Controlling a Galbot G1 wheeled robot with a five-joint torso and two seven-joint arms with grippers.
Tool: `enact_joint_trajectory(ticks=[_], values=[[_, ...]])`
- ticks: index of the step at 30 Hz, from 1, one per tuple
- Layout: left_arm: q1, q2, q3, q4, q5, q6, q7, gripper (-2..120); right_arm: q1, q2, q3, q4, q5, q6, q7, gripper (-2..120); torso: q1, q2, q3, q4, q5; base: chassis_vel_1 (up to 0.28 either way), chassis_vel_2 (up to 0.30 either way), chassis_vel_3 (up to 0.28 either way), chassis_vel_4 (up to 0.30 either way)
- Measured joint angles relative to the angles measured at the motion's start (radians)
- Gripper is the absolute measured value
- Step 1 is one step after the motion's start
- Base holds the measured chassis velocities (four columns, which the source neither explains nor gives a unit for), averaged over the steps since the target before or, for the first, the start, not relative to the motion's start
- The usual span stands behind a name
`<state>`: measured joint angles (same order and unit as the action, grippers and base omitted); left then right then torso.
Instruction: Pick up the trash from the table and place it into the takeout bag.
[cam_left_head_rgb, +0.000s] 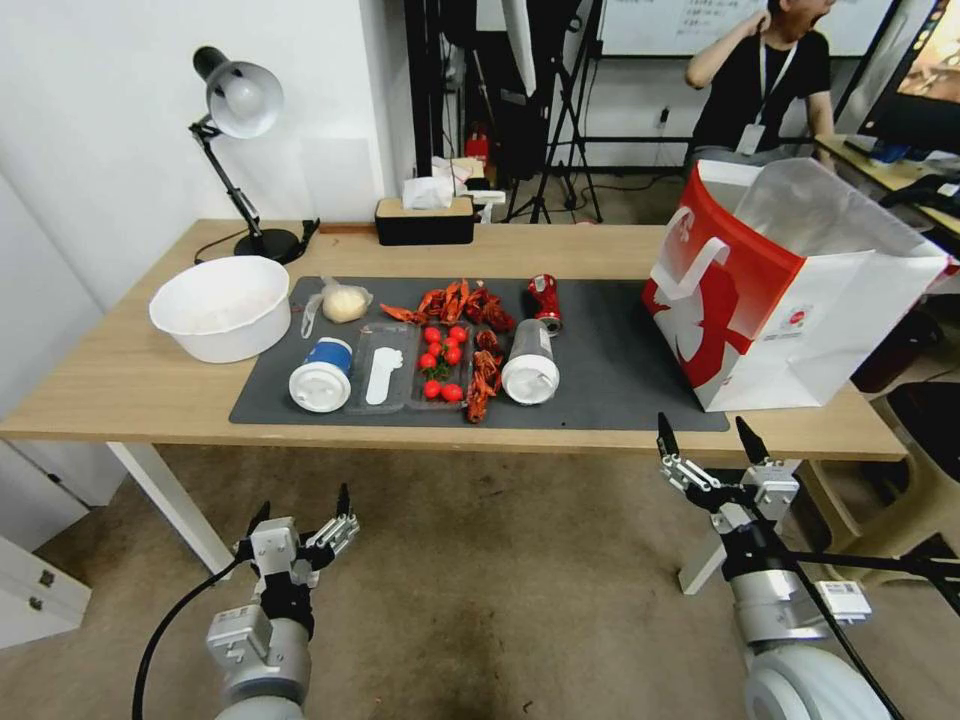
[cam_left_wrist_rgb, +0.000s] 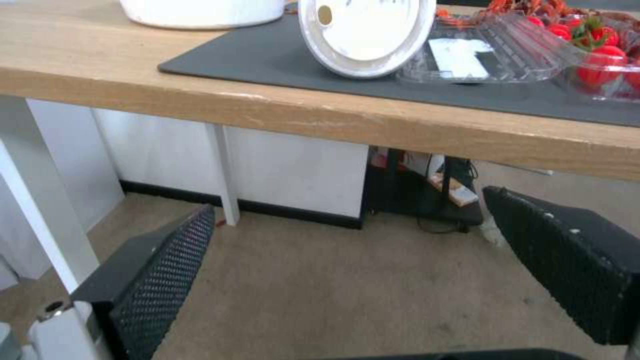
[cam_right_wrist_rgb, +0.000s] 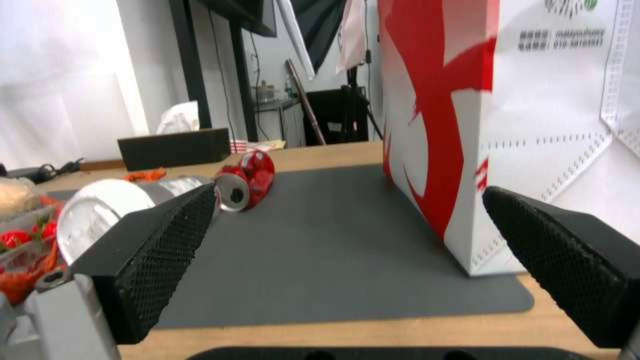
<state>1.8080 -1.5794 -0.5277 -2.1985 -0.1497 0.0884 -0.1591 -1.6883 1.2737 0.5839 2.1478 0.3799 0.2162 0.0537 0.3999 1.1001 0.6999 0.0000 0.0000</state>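
Nothing is grasped yet; this looks like the approach step. Both grippers are by the surface's (cam_left_head_rgb: 130, 380) near edge, left gripper (cam_left_head_rgb: 300, 520) lower left, right gripper (cam_left_head_rgb: 712, 440) lower right, each with fingers spread and empty. The bag (cam_left_head_rgb: 790, 290) stands open at right. The red can (cam_left_head_rgb: 546, 301) lies on its side mid-frame, long axis running front to back; the next move likely calls for a reach forward.
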Motion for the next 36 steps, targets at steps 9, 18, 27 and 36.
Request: enact_joint_trajectory(ticks=[9, 18, 27, 36], values=[[-0.002, 0.002, -0.001, 0.009, -0.001, -0.006, 0.000, 100, -0.003, 0.018, -0.014, -0.045, -0.024, 0.007, -0.012, 100, 0.000, 0.000, 0.000, 0.0000, 0.0000, 0.000, 0.000, 0.000, 0.000], [-0.002, 0.002, -0.004, 0.008, -0.001, -0.007, 0.000, 100, -0.014, 0.038, -0.023, -0.091, -0.076, 0.019, -0.020, 100, 0.000, 0.000, 0.000, 0.0000, 0.0001, 0.000, 0.000, 0.000, 0.000], [-0.002, 0.003, -0.005, 0.003, 0.011, -0.013, 0.003, 100, 0.047, 0.055, -0.092, -0.045, 0.032, -0.074, 0.032, 100, 0.000, 0.000, 0.000, 0.0000, 0.0001, 0.000, 0.000, 0.000, 0.000], [-0.004, 0.004, -0.007, 0.001, 0.018, -0.013, 0.000, 100, 0.220, 0.062, -0.180, -0.014, 0.086, -0.207, 0.105, 100, 0.000, 0.000, 0.000, 0.0000, 0.0002, 0.000, 0.000, 0.000, 0.000]])
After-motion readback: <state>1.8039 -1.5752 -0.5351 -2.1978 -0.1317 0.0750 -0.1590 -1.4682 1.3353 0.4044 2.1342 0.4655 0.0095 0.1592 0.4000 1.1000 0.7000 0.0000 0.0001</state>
